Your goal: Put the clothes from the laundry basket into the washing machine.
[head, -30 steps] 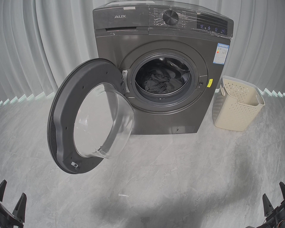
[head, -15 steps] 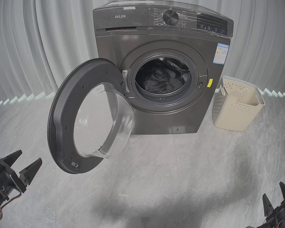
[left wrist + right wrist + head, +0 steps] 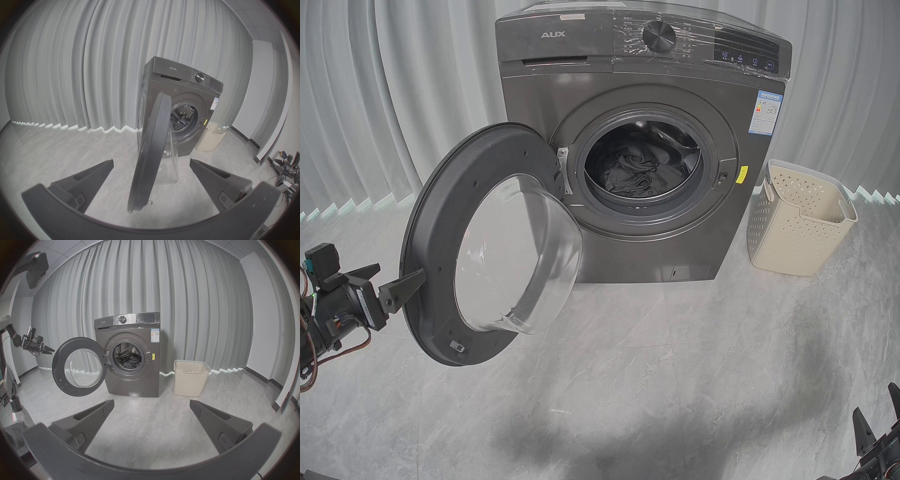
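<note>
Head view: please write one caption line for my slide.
Left gripper near the open round door of the grey washing machine; dark clothes inside, cream plastic basket alongside.

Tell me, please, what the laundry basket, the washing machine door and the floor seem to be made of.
Laundry basket: probably moulded plastic, cream, matte; regular holes pierce its walls.
Door: dark grey rim, likely plastic, dull sheen; clear bulging window, glass or clear plastic, showing reflections.
Floor: polished stone or marble-pattern tile, it seems: grey veining, faint joint lines.

L gripper (image 3: 401, 270), fingers (image 3: 403, 284) apart, by door (image 3: 434, 250) edge; clothes (image 3: 628, 175) in drum (image 3: 675, 147).
</note>
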### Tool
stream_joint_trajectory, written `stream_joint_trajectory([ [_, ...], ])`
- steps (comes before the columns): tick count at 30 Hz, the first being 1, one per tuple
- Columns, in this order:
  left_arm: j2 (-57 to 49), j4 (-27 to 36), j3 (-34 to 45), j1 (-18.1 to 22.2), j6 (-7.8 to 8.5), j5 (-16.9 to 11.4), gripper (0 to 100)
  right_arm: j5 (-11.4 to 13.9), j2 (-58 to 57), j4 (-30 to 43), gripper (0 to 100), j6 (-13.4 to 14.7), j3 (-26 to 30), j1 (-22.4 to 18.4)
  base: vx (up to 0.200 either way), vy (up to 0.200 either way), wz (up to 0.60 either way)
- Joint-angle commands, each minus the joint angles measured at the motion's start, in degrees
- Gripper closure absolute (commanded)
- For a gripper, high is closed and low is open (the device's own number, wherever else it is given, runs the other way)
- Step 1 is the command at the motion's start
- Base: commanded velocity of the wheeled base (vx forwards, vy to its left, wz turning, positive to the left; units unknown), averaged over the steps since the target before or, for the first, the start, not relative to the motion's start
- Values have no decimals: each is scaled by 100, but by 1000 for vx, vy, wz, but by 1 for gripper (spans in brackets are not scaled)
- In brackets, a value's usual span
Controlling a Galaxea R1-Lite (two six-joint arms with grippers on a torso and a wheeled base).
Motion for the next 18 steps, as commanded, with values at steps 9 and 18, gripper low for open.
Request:
stream_joint_trajectory([
  [9, 986, -518, -326, -733, -32, -128, 0, 4, -66, -1, 0, -2, 101, 1, 0, 0, 0],
  [18, 546, -667, -45, -1823, -349, -93, 0, 4, -66, -1, 0, -2, 101, 1, 0, 0, 0],
])
